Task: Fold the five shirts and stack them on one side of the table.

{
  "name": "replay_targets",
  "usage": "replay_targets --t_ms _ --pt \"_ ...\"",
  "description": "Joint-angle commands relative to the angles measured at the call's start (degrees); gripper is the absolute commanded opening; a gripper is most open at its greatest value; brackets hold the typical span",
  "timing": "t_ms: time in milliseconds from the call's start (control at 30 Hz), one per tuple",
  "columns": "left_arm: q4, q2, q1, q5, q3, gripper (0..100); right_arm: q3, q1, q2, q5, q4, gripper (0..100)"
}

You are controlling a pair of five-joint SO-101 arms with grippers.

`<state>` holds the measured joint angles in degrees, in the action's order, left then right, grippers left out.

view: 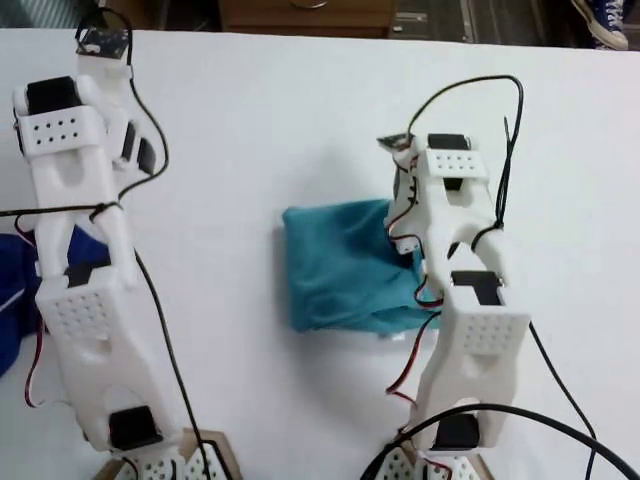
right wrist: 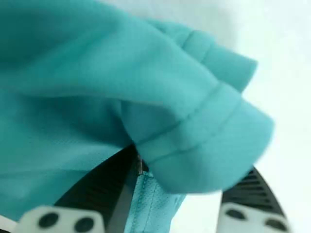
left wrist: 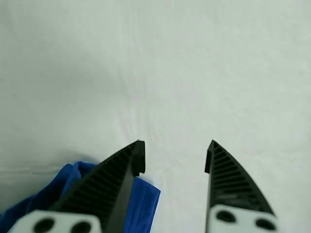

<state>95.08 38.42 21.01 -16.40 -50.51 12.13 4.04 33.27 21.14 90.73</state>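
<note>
A teal shirt [view: 340, 265] lies folded into a rough rectangle at the table's middle. My right gripper [view: 405, 225] stands at its right edge. In the right wrist view this gripper [right wrist: 184, 160] is open, and a hemmed fold of the teal shirt [right wrist: 146, 82] bulges between and over its fingers, hiding the tips. A blue shirt [view: 12, 290] lies bunched at the table's left edge, partly under the left arm. My left gripper [left wrist: 175, 145] is open above bare table, with the blue shirt [left wrist: 143, 204] just behind one finger. In the high view the left gripper [view: 137, 150] hangs below the raised wrist.
The white table [view: 300, 120] spreads bare behind and between the arms. Black cables loop off both arms, one arching over the right wrist [view: 480, 85]. Wooden furniture [view: 305, 15] stands past the table's far edge.
</note>
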Motion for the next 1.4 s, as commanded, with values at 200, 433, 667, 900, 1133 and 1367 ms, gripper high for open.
replay_targets --t_ms 200,433,667,900,1133,1367 --pt "2.37 -0.79 -0.26 -0.26 -2.59 23 0.44 -0.57 0.31 -1.67 2.15 25.0" --pt "6.59 -5.36 -0.09 -0.35 -2.59 23 0.44 0.13 0.57 -5.27 0.40 25.0" --pt "6.86 -16.88 2.55 -0.35 -2.07 23 0.26 0.13 0.66 -5.45 0.04 24.8" --pt "6.95 -22.77 7.74 -0.35 -1.98 23 0.53 -2.59 5.93 -9.14 -1.80 24.8" --pt "6.95 -23.47 8.62 -0.26 -1.98 23 6.51 -1.45 11.65 -8.88 0.92 24.7" --pt "6.95 -23.47 8.62 -0.26 -1.98 23 12.57 -1.80 14.20 -6.95 1.54 10.8"
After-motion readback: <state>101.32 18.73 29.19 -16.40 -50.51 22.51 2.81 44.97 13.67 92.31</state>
